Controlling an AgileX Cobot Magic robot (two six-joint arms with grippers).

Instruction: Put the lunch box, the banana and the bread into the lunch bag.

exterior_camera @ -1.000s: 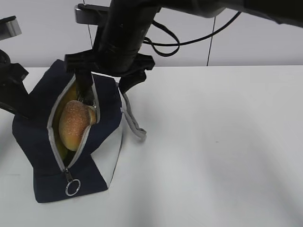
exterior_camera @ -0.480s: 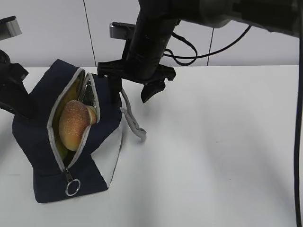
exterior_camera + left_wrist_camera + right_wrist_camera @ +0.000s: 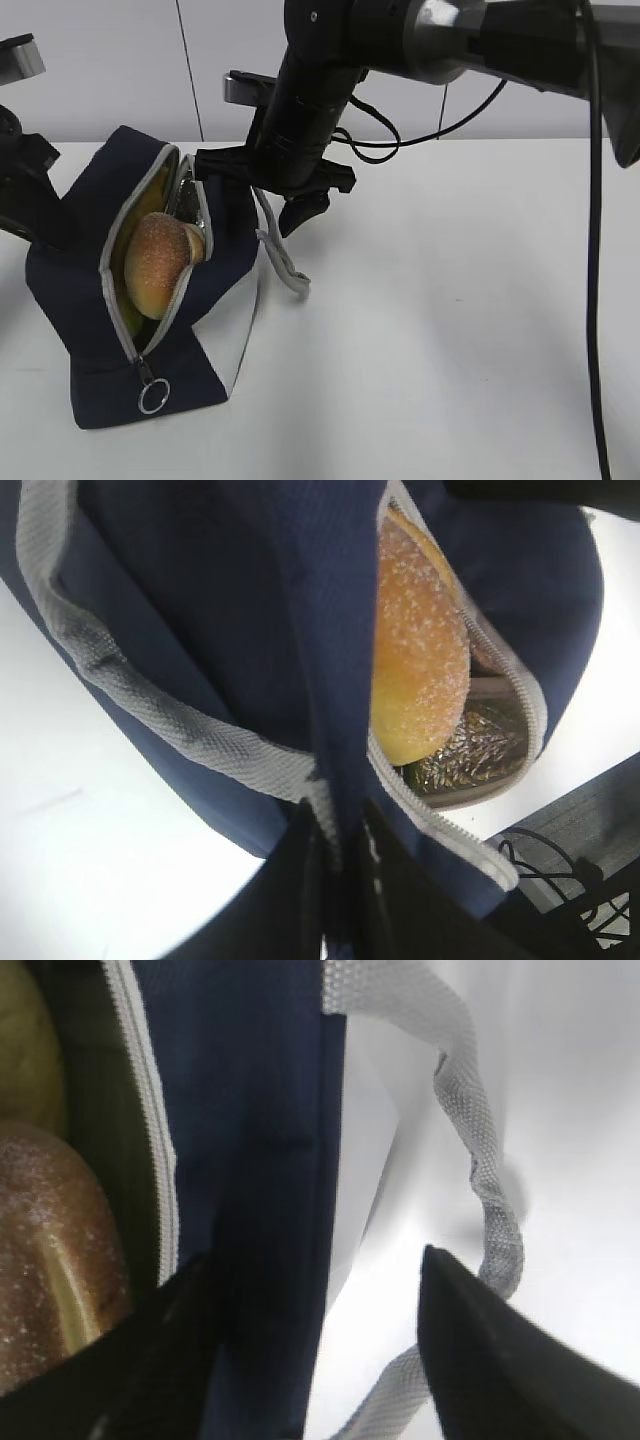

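The bread (image 3: 157, 264) sits in the bag (image 3: 75, 290). The left gripper (image 3: 340, 865) pinches the bag's edge. The right gripper (image 3: 265, 205) hangs empty, jaws apart. Packing looks nearly finished; maybe zipping comes next.

surface: white table (image 3: 450, 330) | on it: navy lunch bag (image 3: 85, 300)

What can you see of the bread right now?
The bread is an oval golden-brown roll with a pale-speckled crust. It sits inside the open lunch bag, filling the mouth between the grey zipper edges, with one end poking toward the far side. Something yellow-green lies beneath it in the bag. No pincer touches it.
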